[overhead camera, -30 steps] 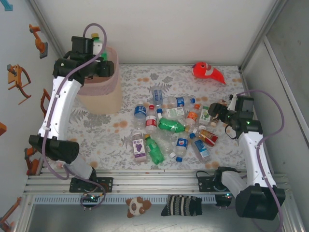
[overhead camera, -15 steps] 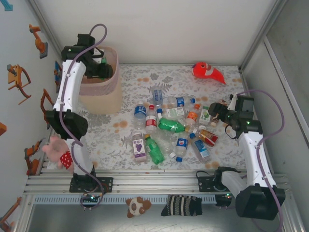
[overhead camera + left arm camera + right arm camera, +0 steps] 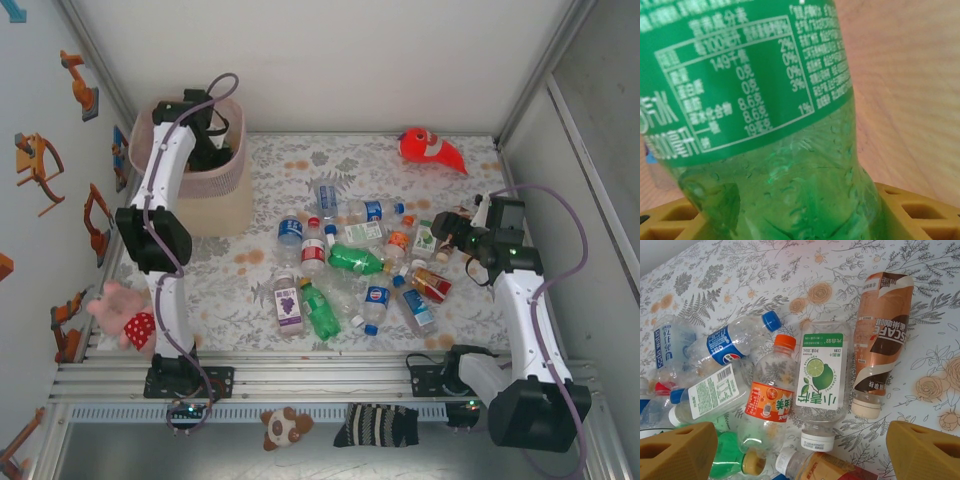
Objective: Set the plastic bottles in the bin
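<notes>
My left gripper (image 3: 206, 148) reaches down inside the pale pink mesh bin (image 3: 236, 172) at the back left. It is shut on a green bottle (image 3: 765, 100) with a green label, held between the yellow fingers (image 3: 920, 212), with the bin's pink wall behind it. Several plastic bottles (image 3: 350, 262) lie scattered on the flowered cloth mid-table. My right gripper (image 3: 447, 236) hovers open at the pile's right side. In its wrist view the open gripper (image 3: 800, 452) is above a lime-label bottle (image 3: 819, 377), with an orange-label bottle (image 3: 771, 400) to the left and a brown coffee bottle (image 3: 880, 335) to the right.
A red-orange fish plush (image 3: 432, 148) lies at the back right. A pink plush (image 3: 124, 315) sits at the left edge near my left arm's base. A brown-white plush (image 3: 285, 426) and a striped sock (image 3: 380, 425) lie in front of the rail.
My left arm has swung back and lowered the green bottle from above the bin's rim down into the bin. The pink plush is now uncovered. The right arm has not moved.
</notes>
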### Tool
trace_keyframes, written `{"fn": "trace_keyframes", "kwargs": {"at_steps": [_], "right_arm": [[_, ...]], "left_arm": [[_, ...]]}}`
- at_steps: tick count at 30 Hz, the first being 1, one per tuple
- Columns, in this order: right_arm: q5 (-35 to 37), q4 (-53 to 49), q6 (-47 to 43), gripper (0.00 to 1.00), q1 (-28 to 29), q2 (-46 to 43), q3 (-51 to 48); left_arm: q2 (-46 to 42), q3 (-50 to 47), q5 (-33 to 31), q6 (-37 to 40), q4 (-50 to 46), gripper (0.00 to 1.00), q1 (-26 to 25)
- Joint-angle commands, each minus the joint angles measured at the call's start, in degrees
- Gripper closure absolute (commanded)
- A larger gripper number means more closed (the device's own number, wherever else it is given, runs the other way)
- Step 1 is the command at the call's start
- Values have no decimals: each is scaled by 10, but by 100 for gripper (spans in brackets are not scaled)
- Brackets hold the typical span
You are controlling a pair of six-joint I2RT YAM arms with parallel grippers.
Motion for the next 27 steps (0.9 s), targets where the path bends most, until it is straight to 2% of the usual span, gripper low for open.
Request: {"fn": "trace_keyframes", "kwargs": {"at_steps": [1, 4, 7, 9, 17, 27], "right_arm": [[8, 10, -5, 14, -1, 1, 9], [8, 10, -6, 13, -1, 1, 9], [7, 5, -6, 14, -1, 1, 11], [8, 3, -6, 14, -1, 0, 12], [9, -14, -5, 14, -1, -5, 20], [4, -30, -7, 14, -1, 3, 43]], "left_arm": [[24, 8, 13, 11, -17, 48, 4], [38, 4, 10, 10, -16, 46, 4], [41, -3, 14, 12, -6, 39, 4], [36, -10, 15, 10, 4, 34, 4], [5, -26, 17, 3, 20, 24, 5], [-43, -20, 24, -3, 20, 25, 4]]}}
